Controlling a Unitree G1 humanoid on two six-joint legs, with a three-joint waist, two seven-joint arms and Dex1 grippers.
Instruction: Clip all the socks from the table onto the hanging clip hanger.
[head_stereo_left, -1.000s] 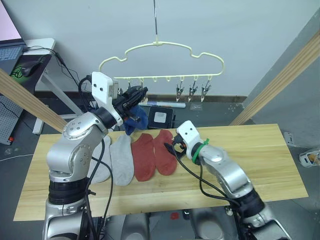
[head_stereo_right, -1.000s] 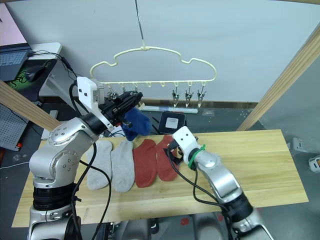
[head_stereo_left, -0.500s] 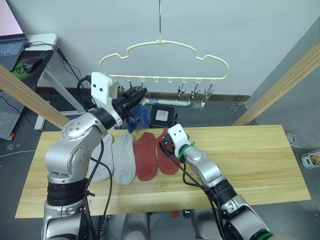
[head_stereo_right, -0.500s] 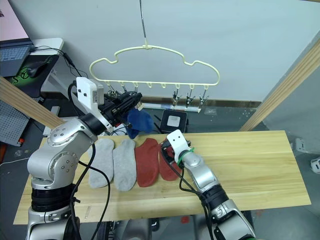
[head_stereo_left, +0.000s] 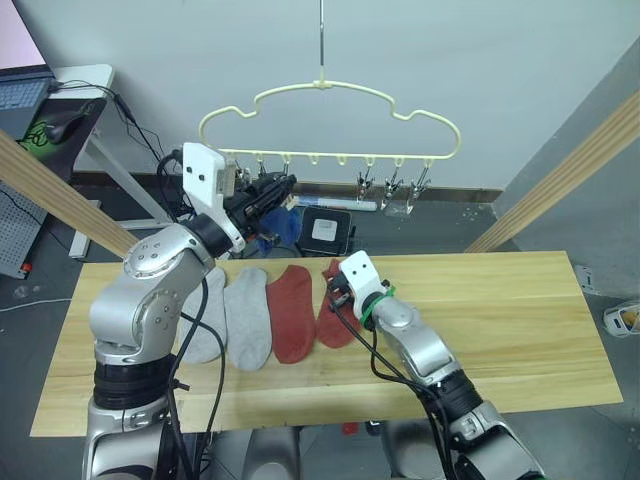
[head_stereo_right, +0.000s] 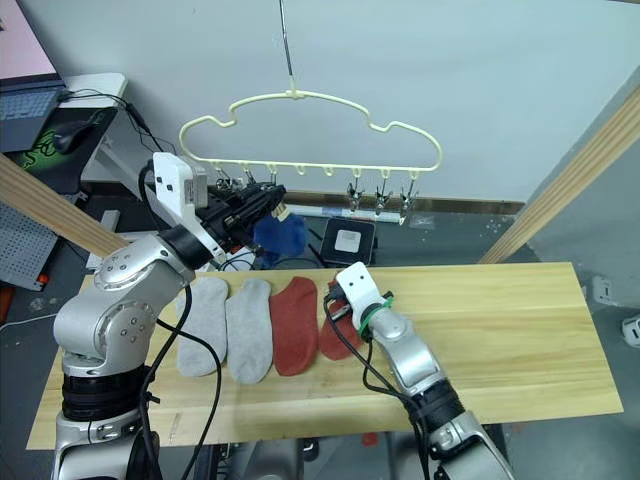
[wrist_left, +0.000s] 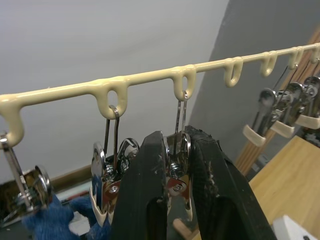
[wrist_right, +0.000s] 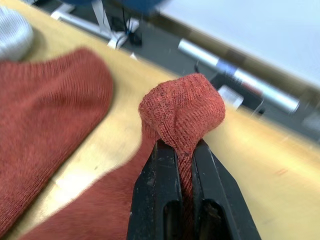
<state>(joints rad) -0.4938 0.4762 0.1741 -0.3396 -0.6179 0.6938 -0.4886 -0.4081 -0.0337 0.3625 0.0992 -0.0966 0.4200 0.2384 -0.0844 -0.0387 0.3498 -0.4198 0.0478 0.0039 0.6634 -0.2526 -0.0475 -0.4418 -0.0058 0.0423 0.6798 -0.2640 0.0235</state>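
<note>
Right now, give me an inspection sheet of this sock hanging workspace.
Surface: pale wooden table, bare on the robot's right side.
Job's things: two grey socks and a flat red sock on the table; a blue sock hangs from the clip hanger.
Clutter: nothing seen on the table.
Grippers: left pincer shut on a silver clip; right pincer shut on the bunched second red sock.
Cables: black ones along both arms.
Surroundings: laptop desk, wooden frame poles.
</note>
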